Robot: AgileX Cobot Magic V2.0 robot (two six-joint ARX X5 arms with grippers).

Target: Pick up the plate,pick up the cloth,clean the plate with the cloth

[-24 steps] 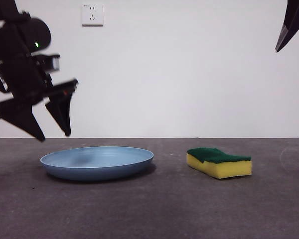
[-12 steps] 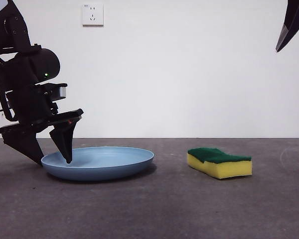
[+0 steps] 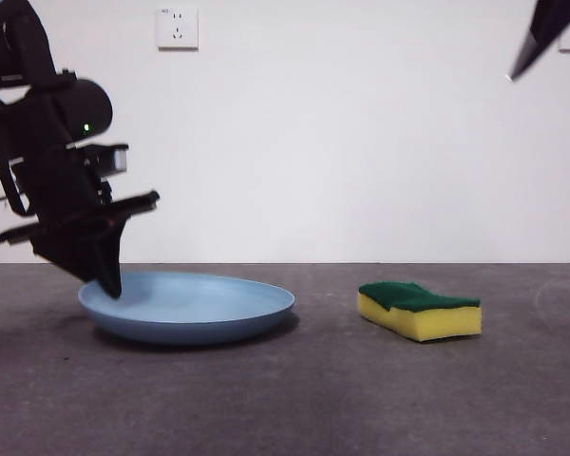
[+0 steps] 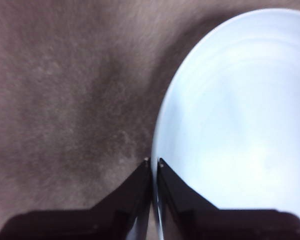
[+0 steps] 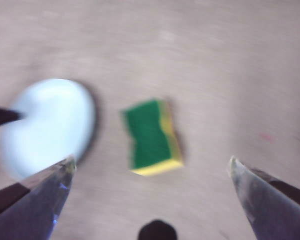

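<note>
1. My left gripper (image 3: 107, 283) is at the plate's (image 3: 195, 309) rim on the side away from the sponge (image 3: 420, 310). In the left wrist view the left gripper (image 4: 154, 162) has its two jaws drawn together on the plate (image 4: 240, 115) rim, with only a thin pale line between the tips.
2. In the front view the rim at the gripper stands slightly higher than the opposite rim; the plate sits tilted on the dark table (image 3: 294, 399).
3. My right gripper (image 5: 150, 167) hangs high above the table with its jaws spread wide. In the front view it shows only as a dark tip (image 3: 541, 33) at a top corner.
4. The sponge lies flat on the table, green face up, well apart from the plate. Neither gripper touches it.
5. Visibility limits: the right wrist view is blurred by motion; the sponge (image 5: 152, 137) and plate (image 5: 47, 125) appear there as soft shapes only. In the left wrist view the plate is cut off by the picture edges. The underside of the plate at the grip point is hidden.
6. Open room: bare table lies between plate and sponge, in front of both, and beyond the sponge. A white wall (image 3: 361, 142) with a socket (image 3: 177, 28) stands behind.
</note>
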